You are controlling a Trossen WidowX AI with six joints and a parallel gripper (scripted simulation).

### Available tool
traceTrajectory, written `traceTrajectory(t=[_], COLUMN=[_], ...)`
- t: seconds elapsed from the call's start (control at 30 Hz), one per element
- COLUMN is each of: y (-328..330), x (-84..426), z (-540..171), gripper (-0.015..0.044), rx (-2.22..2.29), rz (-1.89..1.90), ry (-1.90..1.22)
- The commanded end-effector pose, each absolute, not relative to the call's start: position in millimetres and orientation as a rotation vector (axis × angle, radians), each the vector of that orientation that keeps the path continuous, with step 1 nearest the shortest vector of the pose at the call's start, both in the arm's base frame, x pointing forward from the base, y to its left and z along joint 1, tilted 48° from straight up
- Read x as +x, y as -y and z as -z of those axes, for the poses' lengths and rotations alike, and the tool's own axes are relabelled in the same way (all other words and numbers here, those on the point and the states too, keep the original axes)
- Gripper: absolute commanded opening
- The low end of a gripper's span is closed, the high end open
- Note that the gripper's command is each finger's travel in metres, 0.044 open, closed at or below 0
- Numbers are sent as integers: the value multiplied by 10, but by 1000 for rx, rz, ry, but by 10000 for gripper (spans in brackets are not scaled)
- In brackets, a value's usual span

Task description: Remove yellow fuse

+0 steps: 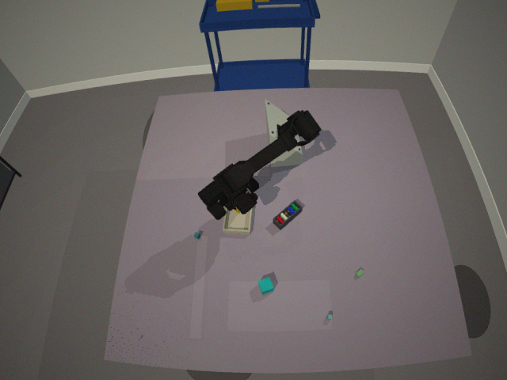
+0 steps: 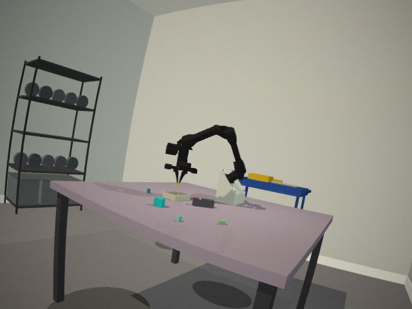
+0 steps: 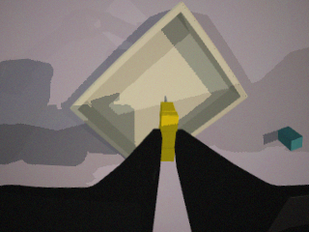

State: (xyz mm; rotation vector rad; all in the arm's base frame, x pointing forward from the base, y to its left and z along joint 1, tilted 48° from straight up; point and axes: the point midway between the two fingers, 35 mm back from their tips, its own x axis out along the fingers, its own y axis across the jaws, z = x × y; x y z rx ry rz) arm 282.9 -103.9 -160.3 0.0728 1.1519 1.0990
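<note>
Black robot arm w/ gripper (image 2: 178, 179) pointing down, jaws nearly closed & pinching the yellow fuse (image 3: 169, 130) at their tips. Fuse hangs in the air above the cream tray (image 1: 242, 228), over its inside, not touching it. Fuse block (image 1: 287, 214) w/ the other fuses sits beside the tray, apart from the gripper.

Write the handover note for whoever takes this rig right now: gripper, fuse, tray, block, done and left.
Gripper: shut on the yellow fuse, pointing down.
Yellow fuse: out of the fuse block, held above the tray, not yet inside it.
Fuse block: beside the tray, apart from the arm; red, white, blue and green fuses remain seated.
Done: extraction and carry to the tray.
Left: lower the fuse into the tray, open the fingers, withdraw away from the block.
</note>
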Motion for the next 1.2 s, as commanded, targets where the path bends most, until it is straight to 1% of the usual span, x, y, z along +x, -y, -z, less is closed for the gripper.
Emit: traceTrajectory(t=[0.0,0.73,1.13,1.17], y=[968,770,800,822], x=[2813,2801,2816,2817], z=[1674,1851,1835,1816], gripper=[0,0,315,330], rx=[79,80,70,71], rz=[-1104,-1105,-1105,-1105], ry=[-1154,-1153,-1151,-1151])
